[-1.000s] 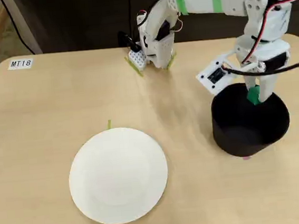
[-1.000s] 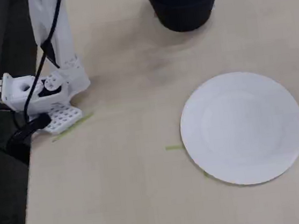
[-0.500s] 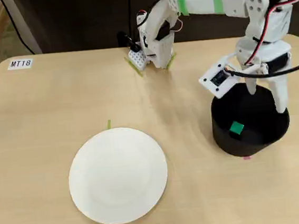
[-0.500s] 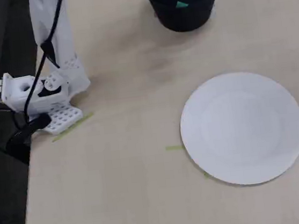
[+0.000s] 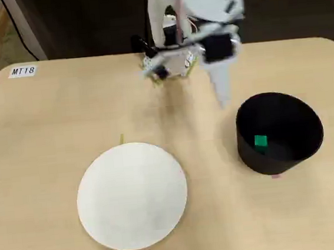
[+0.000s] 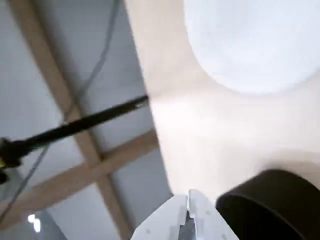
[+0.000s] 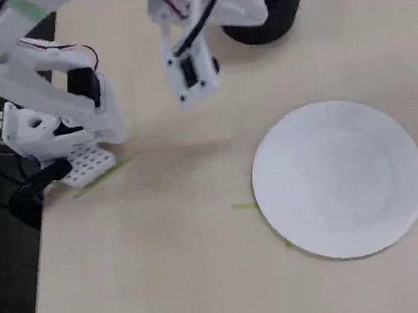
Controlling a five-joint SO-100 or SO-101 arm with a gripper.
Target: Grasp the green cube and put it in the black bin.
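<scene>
Green cube (image 5: 260,141) sits inside bin (image 5: 280,133). Claw (image 5: 223,99), at bin's 10 o'clock, narrow and empty, could clip the rim.

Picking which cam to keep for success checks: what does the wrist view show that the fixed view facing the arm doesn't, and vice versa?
Only the wrist view: the floor and wooden beams beyond the table edge.

Only that fixed view: the tiny bright-green cube lying inside the round matte-black bin, and the MT18 label.

Both: the black bin's wall, the flat round white plate, the tan tabletop, and the white gripper, its jaws together and empty.
</scene>
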